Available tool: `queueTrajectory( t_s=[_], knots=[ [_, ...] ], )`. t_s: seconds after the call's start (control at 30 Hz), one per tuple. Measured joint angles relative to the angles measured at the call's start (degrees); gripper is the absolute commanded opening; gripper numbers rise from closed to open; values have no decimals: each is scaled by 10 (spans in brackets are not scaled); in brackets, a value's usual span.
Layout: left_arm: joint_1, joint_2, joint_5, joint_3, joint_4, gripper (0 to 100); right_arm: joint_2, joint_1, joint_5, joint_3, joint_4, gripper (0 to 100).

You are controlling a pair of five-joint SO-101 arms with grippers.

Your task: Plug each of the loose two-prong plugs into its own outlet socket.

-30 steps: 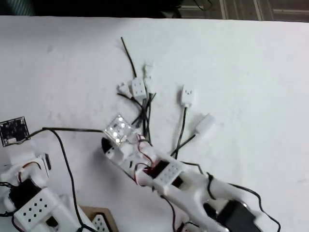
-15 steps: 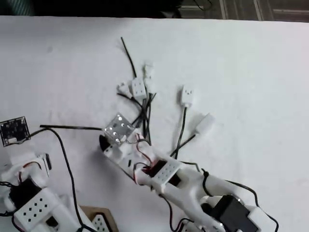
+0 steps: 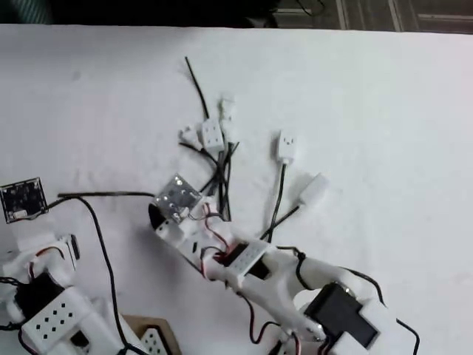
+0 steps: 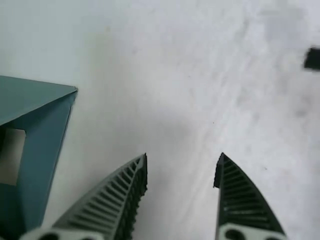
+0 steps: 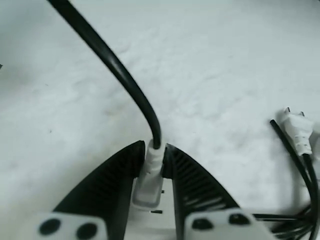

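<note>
White plug [image 5: 149, 176], black cord [image 5: 107, 60] trailing, sits pinched in my right gripper [image 5: 154, 147] near mid-table [image 3: 384, 89]; my left gripper [image 4: 182, 160] hangs spread. Carrying step, I judge: next, swing toward the outlet socket [image 3: 287, 146] at two o'clock, prongs aligned.

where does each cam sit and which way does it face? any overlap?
High view: fixed above, looking down on the table; left arm and right arm show, right gripper mid-table.
Left wrist view: on the left arm, facing bare table past its open left gripper.
Right wrist view: on the right arm, facing along its gripper, shut on a white plug.
Shared: the plug's black cord shows in right wrist and high views.
</note>
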Motion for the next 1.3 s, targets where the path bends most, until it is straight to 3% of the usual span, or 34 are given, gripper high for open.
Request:
queueTrajectory(
  t_s=[0.97,1.3],
  knots=[
    [0,0,0,0,0,226,-1,5,2,-9,38,17],
    [0,0,0,0,0,226,-36,5,-30,-12,105,17]
  ],
)
